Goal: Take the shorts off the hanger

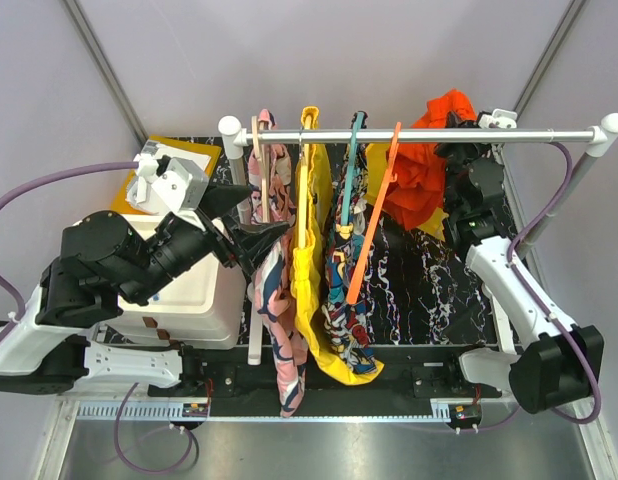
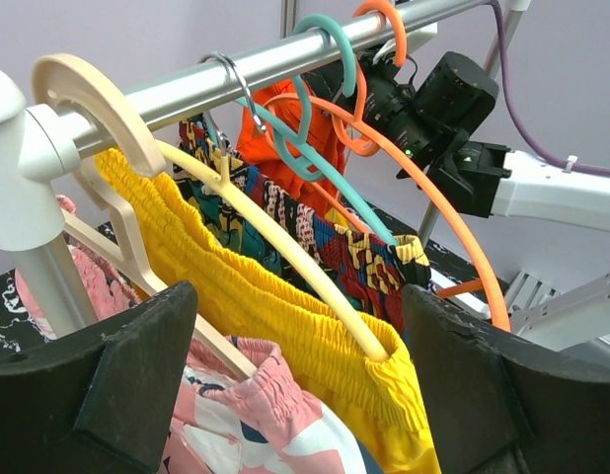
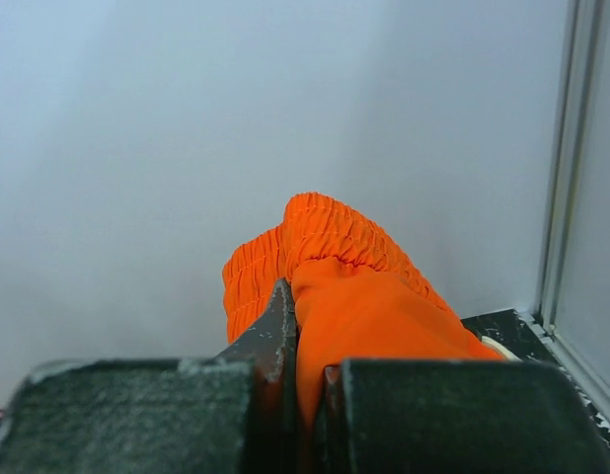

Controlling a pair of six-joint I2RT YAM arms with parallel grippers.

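Left fingers (image 2: 117, 385): spread wide, holding nothing. In the top view they sit by the pink patterned garment (image 1: 279, 290), at the left end of the rail (image 1: 459, 135).
Pale wooden hanger (image 1: 257, 160): on the rail and carrying the pink garment. Not part of the task.
Yellow garment (image 1: 309, 270): hangs next along. In the left wrist view its gathered waistband lies between the open fingers.
Teal hanger (image 1: 351, 170): on the rail, with a multicoloured patterned garment (image 1: 339, 300) below it.
Orange hanger (image 1: 374, 215): hooked on the rail and slanting down to the left. Both the top and left wrist views show its arm bare, with no fabric draped over it.
Shorts (image 1: 421, 175): bunched up just right of the orange hanger, held below the rail and clear of the desk (image 1: 429, 290). I cannot tell whether a fold touches the hanger near its hook.
Right fingers (image 3: 137, 415): closed on the shorts, with the elastic waistband puffing out past the tips.
Progress: judged late. The shorts look pulled off the hanger's arm and are carried by the right arm alone.
Left to do: probably draw the shorts clear of the hook area and the rail, then set them down.
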